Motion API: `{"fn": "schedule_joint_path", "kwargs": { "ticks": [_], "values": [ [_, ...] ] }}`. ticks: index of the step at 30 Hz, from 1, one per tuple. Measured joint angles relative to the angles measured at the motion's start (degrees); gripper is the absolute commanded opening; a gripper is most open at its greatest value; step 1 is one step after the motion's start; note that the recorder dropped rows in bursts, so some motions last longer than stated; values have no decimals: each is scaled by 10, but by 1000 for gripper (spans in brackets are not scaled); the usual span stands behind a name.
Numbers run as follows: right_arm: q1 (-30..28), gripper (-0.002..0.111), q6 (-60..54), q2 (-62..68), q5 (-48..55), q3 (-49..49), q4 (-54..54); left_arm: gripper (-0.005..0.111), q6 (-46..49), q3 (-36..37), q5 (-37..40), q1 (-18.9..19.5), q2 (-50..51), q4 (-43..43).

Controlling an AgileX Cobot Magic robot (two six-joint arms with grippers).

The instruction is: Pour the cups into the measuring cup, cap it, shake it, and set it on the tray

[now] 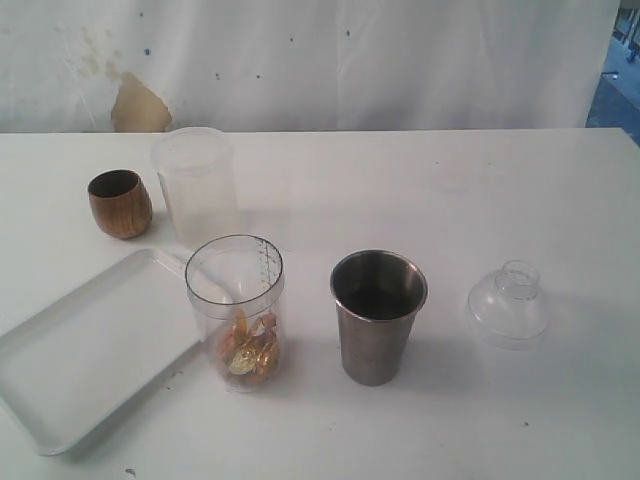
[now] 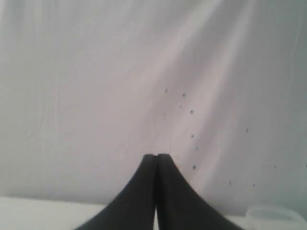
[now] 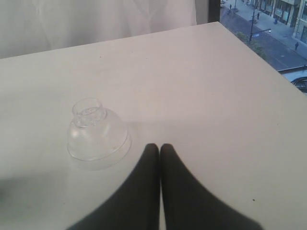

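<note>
The clear measuring cup (image 1: pixel 236 310) stands upright beside the white tray (image 1: pixel 80 360) and holds several gold-wrapped pieces at its bottom. To its right stands the steel tumbler (image 1: pixel 377 315). The brown wooden cup (image 1: pixel 119 203) sits at the back left. A clear domed cap (image 1: pixel 508 304) lies on the table to the right; the right wrist view has the cap (image 3: pixel 97 135) just beside my right gripper (image 3: pixel 159 146), which is shut and empty. My left gripper (image 2: pixel 157 156) is shut, empty, and faces the white backdrop. Neither gripper shows in the exterior view.
A frosted translucent container (image 1: pixel 195 184) stands behind the measuring cup, and its rim (image 2: pixel 276 218) shows at the edge of the left wrist view. The table's right edge (image 3: pixel 261 62) drops off beyond the cap. A white cloth hangs behind the table.
</note>
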Motion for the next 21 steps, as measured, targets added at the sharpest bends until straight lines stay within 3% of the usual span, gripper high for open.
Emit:
{"fn": "schedule_joint_path", "kwargs": {
  "ticks": [7, 13, 21],
  "values": [
    [0, 0, 1, 0, 0, 0, 0, 0, 82, 6, 128, 0, 0, -60],
    [0, 0, 1, 0, 0, 0, 0, 0, 121, 50, 156, 0, 0, -80],
    [0, 0, 1, 0, 0, 0, 0, 0, 115, 53, 196, 0, 0, -77]
  ]
}}
